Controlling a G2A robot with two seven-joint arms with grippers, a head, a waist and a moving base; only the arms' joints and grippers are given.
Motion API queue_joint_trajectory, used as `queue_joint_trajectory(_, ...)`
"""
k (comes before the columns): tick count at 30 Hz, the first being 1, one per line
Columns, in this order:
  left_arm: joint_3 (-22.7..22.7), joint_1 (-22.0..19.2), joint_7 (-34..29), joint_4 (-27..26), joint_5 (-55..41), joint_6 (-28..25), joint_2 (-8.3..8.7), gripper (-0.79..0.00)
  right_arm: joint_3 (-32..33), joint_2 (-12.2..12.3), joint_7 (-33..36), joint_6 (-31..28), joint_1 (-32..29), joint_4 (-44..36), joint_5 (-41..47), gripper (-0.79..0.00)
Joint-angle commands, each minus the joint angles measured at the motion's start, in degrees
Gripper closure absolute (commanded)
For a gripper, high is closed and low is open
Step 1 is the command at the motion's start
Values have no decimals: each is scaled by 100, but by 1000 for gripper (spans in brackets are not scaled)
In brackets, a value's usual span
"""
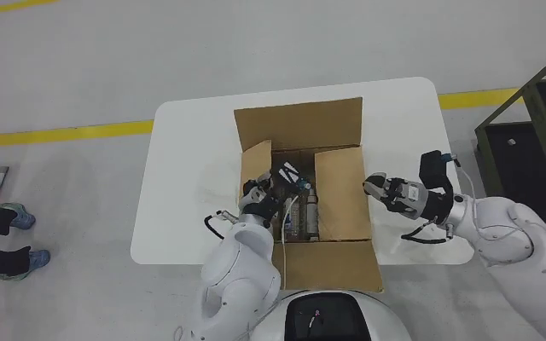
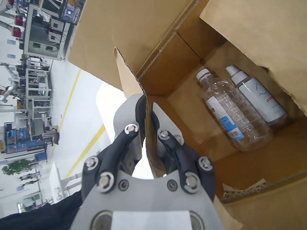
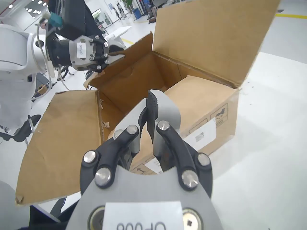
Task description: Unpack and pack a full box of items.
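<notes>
An open cardboard box (image 1: 299,124) stands in the middle of the white table. My left gripper (image 1: 266,183) (image 2: 146,101) is shut on the edge of the box's left flap (image 1: 253,162) (image 2: 148,130), holding it upright; the right wrist view shows that same gripper (image 3: 115,56) pinching the flap. On the box floor lie a clear plastic bottle (image 2: 232,118) (image 1: 294,217) and a white spray bottle (image 2: 259,96) side by side. My right gripper (image 1: 368,183) (image 3: 150,101) is shut with nothing in it, just outside the right flap (image 1: 341,192) (image 3: 191,96), which leans inward over the box.
The far flap (image 3: 211,29) stands up and the near flap (image 1: 328,264) lies outward toward me. Bare table (image 1: 196,170) lies to the left and right of the box. A dark rack (image 1: 512,145) stands off the table's right side.
</notes>
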Motion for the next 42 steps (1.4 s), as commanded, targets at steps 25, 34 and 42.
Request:
queue_joint_trajectory(25, -1822, 56, 255, 588, 1094, -49, 91, -785, -296, -10, 434, 147, 342, 273, 13, 0)
queue_joint_trajectory(34, -1973, 218, 423, 534, 1015, -12, 81, -785, -144, 7, 259, 199, 289, 208, 19, 0)
queue_joint_trajectory(42, -1567, 144, 487, -579, 286, -357, 16, -785, 542, 60, -348, 478, -83, 139, 106, 0)
